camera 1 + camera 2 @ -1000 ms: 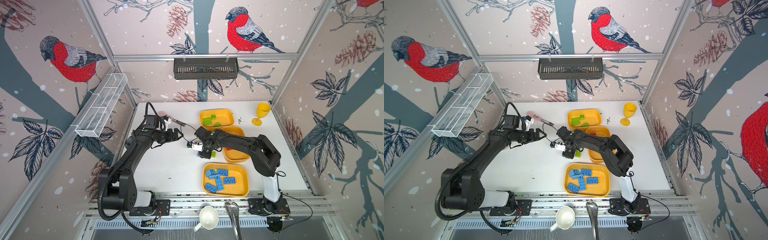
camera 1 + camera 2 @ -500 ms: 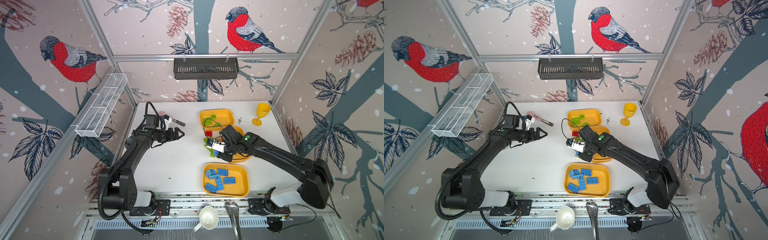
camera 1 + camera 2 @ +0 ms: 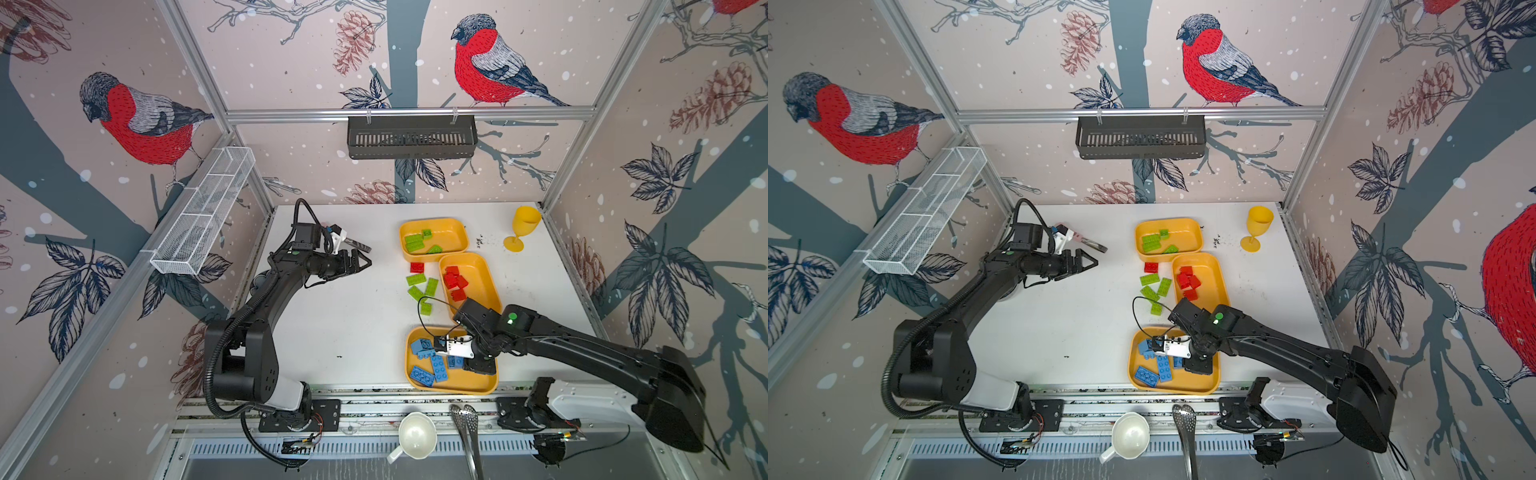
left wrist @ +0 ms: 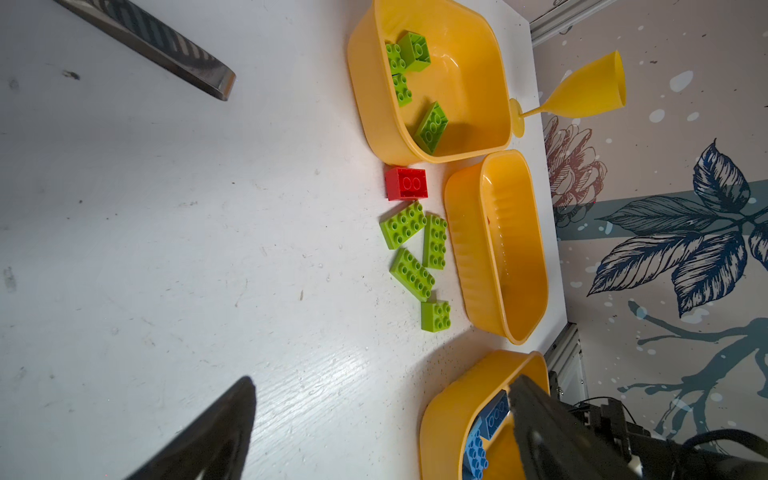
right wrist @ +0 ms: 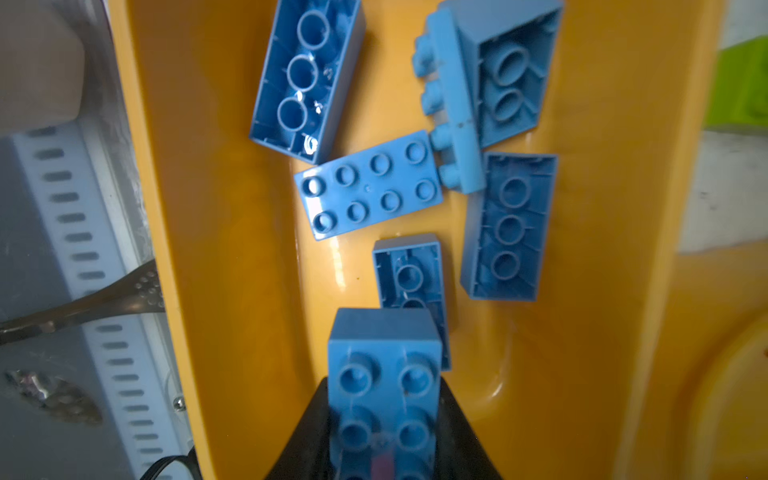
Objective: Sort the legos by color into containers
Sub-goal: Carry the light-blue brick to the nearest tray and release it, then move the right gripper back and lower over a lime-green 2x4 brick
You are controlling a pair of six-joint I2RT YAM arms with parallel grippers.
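Right claw (image 5: 384, 401) grips blue brick (image 5: 384, 357) over near tray (image 5: 232, 270)'s right half, within its rim; left claw (image 3: 365, 262) spread wide, empty.

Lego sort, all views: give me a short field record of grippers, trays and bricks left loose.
left gripper: open, empty, over the table
right gripper: shut on blue brick, over blue tray
green tray: only green inside
red tray: only red inside
loose on table: four green bricks, one red brick
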